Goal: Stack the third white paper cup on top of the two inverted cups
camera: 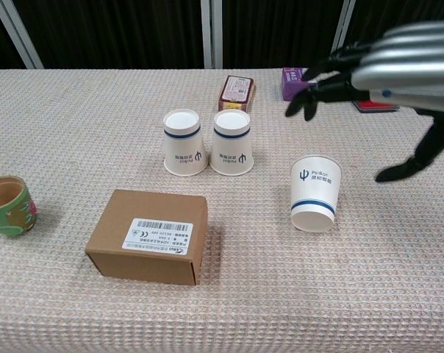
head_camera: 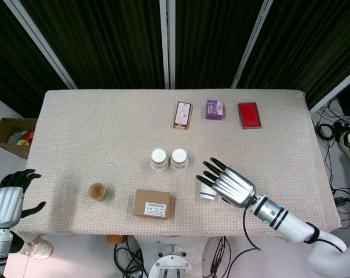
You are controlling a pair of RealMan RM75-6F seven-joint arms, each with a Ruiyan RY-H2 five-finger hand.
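Observation:
Two white paper cups (camera: 184, 143) (camera: 232, 142) stand inverted side by side at mid-table, touching; the head view shows them as well (head_camera: 159, 159) (head_camera: 179, 158). The third white cup (camera: 315, 193) lies alone to their right and nearer the front, on its side. My right hand (camera: 384, 70) hovers above and to the right of it, fingers spread, holding nothing. In the head view this right hand (head_camera: 230, 185) covers part of the third cup (head_camera: 206, 193). My left hand (head_camera: 7, 200) hangs off the table's front left corner, fingers apart and empty.
A brown cardboard box (camera: 148, 235) lies in front of the inverted cups. A small brown and green pot (camera: 9, 204) sits at the left. Along the far edge lie a red-pink packet (head_camera: 183, 114), a purple box (head_camera: 214, 109) and a flat red item (head_camera: 249, 114).

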